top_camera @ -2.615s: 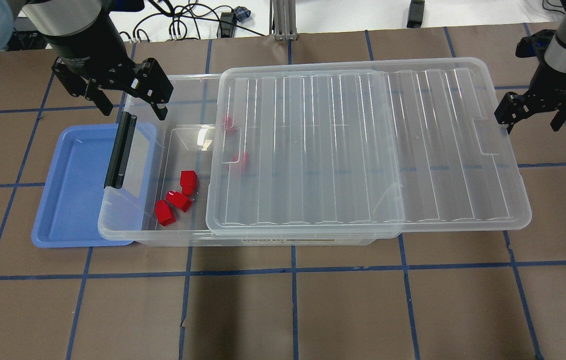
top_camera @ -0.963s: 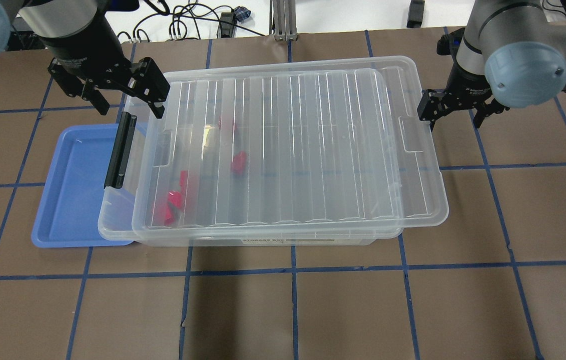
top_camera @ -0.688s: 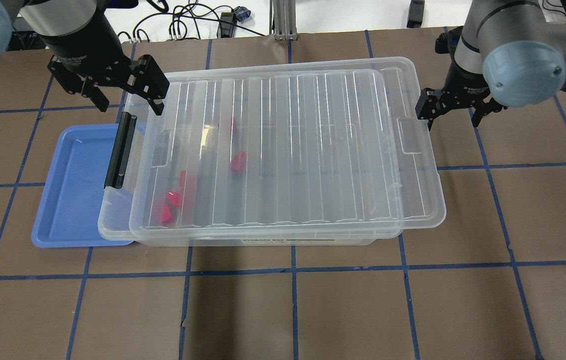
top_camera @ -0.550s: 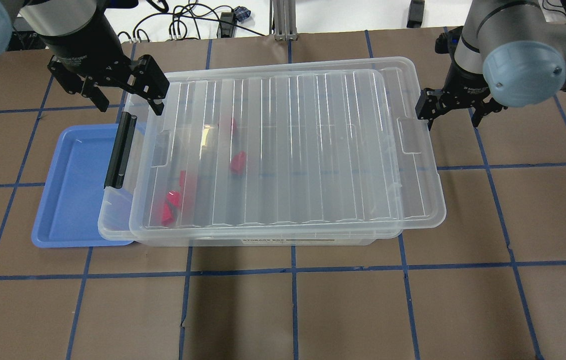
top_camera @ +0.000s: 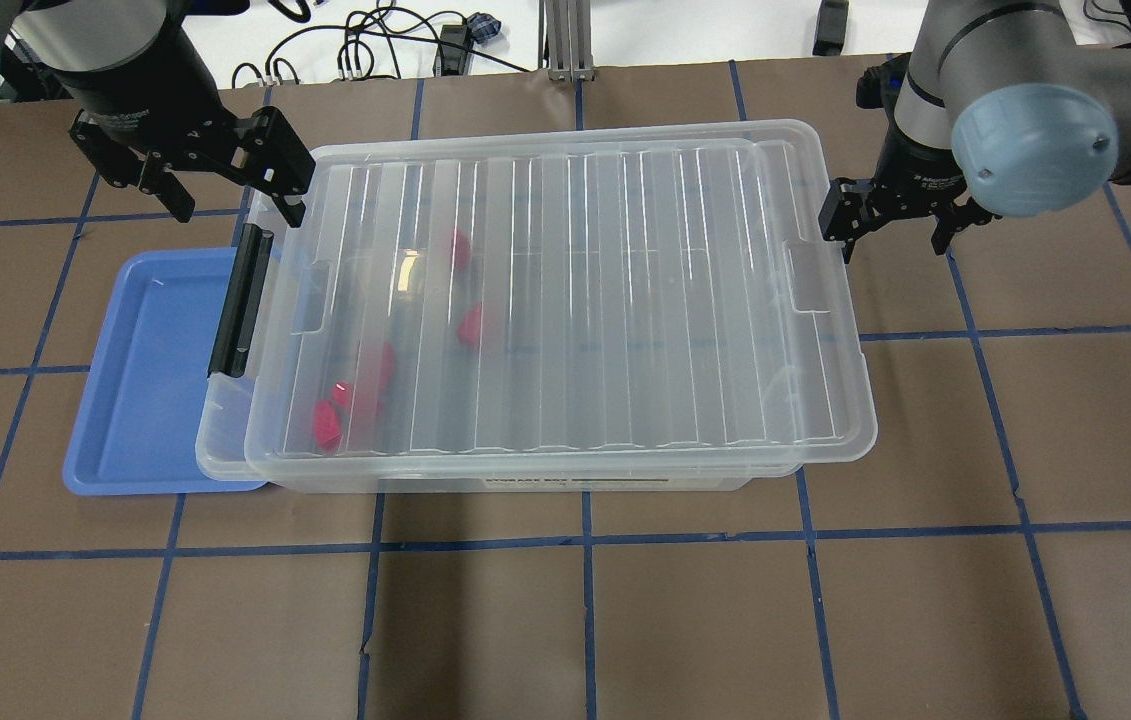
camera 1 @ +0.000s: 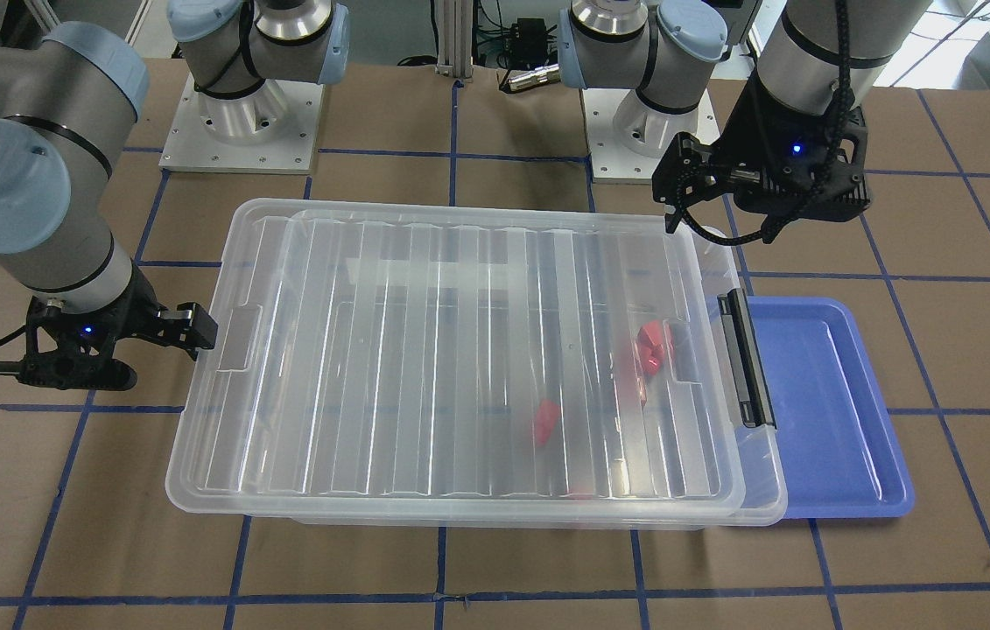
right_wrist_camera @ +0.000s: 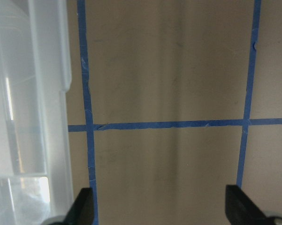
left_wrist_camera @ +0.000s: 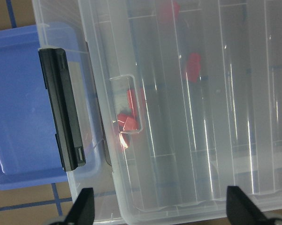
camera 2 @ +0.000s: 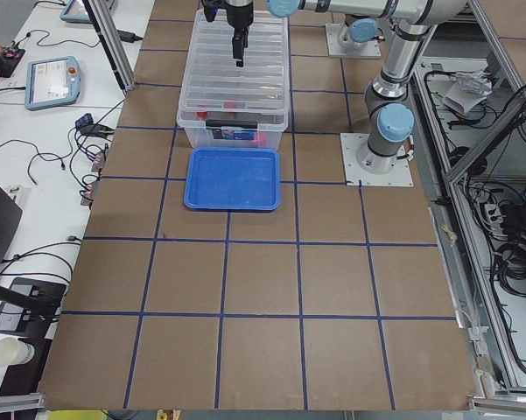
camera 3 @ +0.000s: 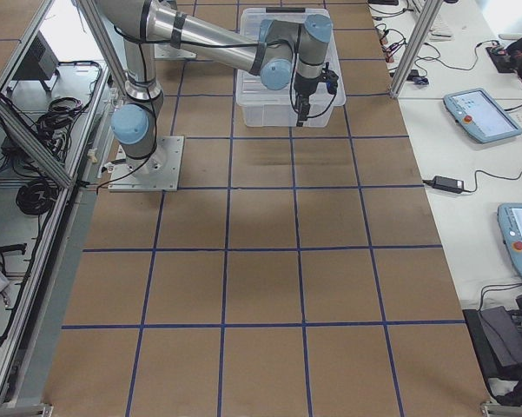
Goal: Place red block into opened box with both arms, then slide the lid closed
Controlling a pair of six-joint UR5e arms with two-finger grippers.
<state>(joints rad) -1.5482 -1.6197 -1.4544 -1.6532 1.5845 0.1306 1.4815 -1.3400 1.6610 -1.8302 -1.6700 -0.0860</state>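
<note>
Overhead exterior: clear ribbed plastic lid (top_camera: pixel 565 300) covers nearly all of the large clear plastic box (top_camera: pixel 223 440), and both tools are spread.
You get a narrow uncovered strip at the end with the black latch bar (top_camera: pixel 240 300); that end sits over the shallow blue tray (top_camera: pixel 140 400). Red plastic blocks (top_camera: pixel 329 424) lie inside under the lid, toward the latch end. Left gripper (top_camera: pixel 235 200) hangs raised above the latch end, holding nothing. Right gripper (top_camera: pixel 890 238) is at the opposite short end. Front-facing: one right finger touches the lid's edge. Left wrist: fingertips (left_wrist_camera: pixel 84 208) wide apart over lid and latch bar. Right wrist: fingertips wide apart over bare brown table (right_wrist_camera: pixel 169 70), with the lid edge at frame left.
</note>
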